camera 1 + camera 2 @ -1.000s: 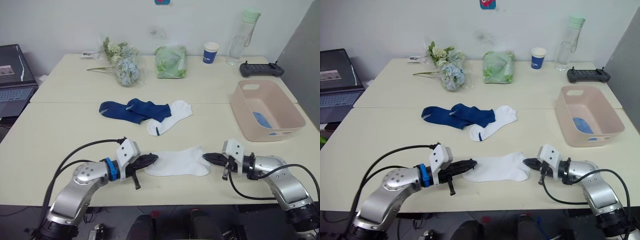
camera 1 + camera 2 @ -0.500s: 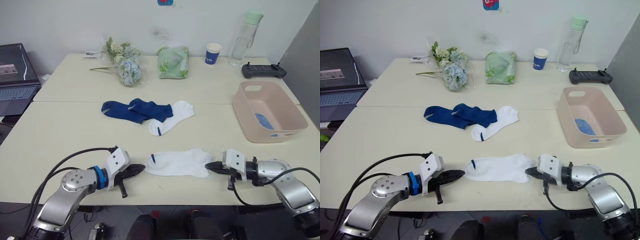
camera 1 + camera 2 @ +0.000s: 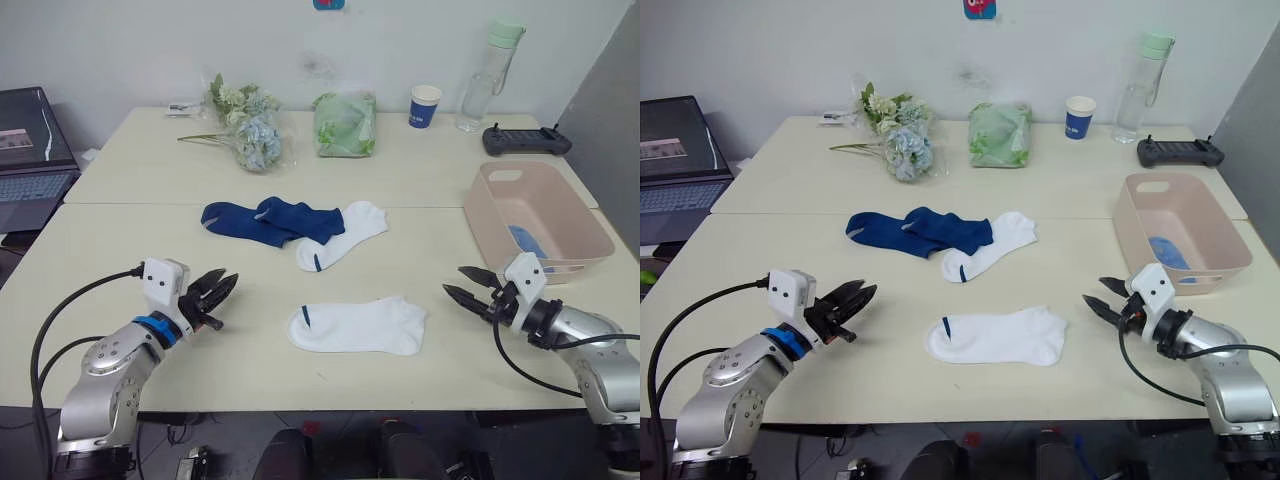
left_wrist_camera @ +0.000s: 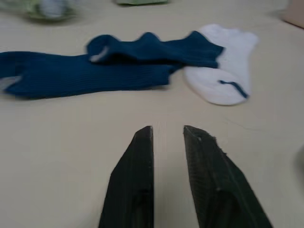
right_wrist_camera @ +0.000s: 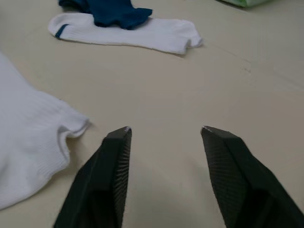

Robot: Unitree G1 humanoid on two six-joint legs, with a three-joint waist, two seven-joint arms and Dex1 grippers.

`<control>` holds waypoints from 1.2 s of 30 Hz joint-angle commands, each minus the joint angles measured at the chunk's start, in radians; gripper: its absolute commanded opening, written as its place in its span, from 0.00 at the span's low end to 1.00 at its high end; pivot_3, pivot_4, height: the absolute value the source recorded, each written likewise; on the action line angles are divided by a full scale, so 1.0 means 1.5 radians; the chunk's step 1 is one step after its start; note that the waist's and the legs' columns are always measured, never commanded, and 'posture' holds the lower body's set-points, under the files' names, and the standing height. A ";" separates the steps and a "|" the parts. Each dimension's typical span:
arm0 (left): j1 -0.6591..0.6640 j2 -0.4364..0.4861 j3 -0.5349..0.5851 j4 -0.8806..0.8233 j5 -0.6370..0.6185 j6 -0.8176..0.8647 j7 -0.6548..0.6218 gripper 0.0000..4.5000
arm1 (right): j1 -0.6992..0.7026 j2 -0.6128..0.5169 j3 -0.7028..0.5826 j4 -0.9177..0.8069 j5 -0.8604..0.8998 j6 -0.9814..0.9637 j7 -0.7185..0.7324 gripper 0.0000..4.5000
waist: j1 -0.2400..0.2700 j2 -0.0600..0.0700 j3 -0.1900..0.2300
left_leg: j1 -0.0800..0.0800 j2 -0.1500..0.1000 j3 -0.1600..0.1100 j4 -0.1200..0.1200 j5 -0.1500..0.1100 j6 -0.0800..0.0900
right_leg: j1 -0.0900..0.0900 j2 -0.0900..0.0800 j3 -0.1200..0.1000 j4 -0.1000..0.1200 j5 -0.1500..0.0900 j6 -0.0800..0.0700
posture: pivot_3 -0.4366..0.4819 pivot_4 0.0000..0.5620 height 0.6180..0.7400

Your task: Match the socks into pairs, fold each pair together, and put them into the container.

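stretching across the frame is a pale cream counter [image 3: 120, 230] against a white wall, with a laptop [image 3: 30, 150] at the left edge and flowers [image 3: 245, 125], a green bag [image 3: 343, 124], a paper cup [image 3: 423, 105], a bottle [image 3: 487, 75] and a controller [image 3: 523, 139] along the top. one white sock [image 3: 357, 325] lies flat at lower centre, a small dark mark near its toe. two navy socks [image 3: 265, 220] overlap at centre, covering part of a second white sock [image 3: 340, 235]. the pink container [image 3: 535, 220] sits at right; something light blue lies inside, partly hidden by its wall. my left claw [image 3: 213, 293] and right claw [image 3: 468, 288] both stand parted, holding nothing, either side of the near sock.
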 commanded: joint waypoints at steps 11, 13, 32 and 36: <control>-0.010 0.035 -0.055 -0.017 0.061 -0.046 -0.040 1.00 | -0.028 0.015 0.011 -0.011 -0.021 0.005 -0.025 1.00 | 0.001 0.000 0.000 | 0.000 0.000 0.000 0.000 0.000 0.000 | 0.000 0.000 0.000 0.000 0.000 0.000 | 0.48 0.27 1.00; -0.039 0.047 -0.092 -0.027 0.077 -0.037 -0.053 1.00 | -0.041 0.016 0.013 -0.012 -0.022 0.009 -0.028 1.00 | 0.002 0.000 0.000 | 0.000 0.000 0.000 0.000 0.000 0.000 | 0.000 0.000 0.000 0.000 0.000 0.000 | 0.48 0.27 1.00; -0.359 -0.017 -0.328 0.250 0.245 0.009 -0.092 0.79 | -0.058 0.033 0.023 -0.084 -0.017 0.066 -0.064 1.00 | -0.002 0.000 0.000 | -0.001 0.000 0.000 0.000 0.000 0.000 | -0.001 0.001 0.000 0.001 0.000 0.000 | 0.48 0.27 1.00; -0.363 -0.024 -0.324 0.272 0.248 -0.027 -0.089 0.50 | -0.052 0.034 0.020 -0.089 -0.018 0.067 -0.066 1.00 | -0.003 0.000 0.000 | 0.000 0.000 0.000 0.000 0.000 0.000 | -0.001 0.001 0.000 0.001 0.000 0.000 | 0.48 0.27 1.00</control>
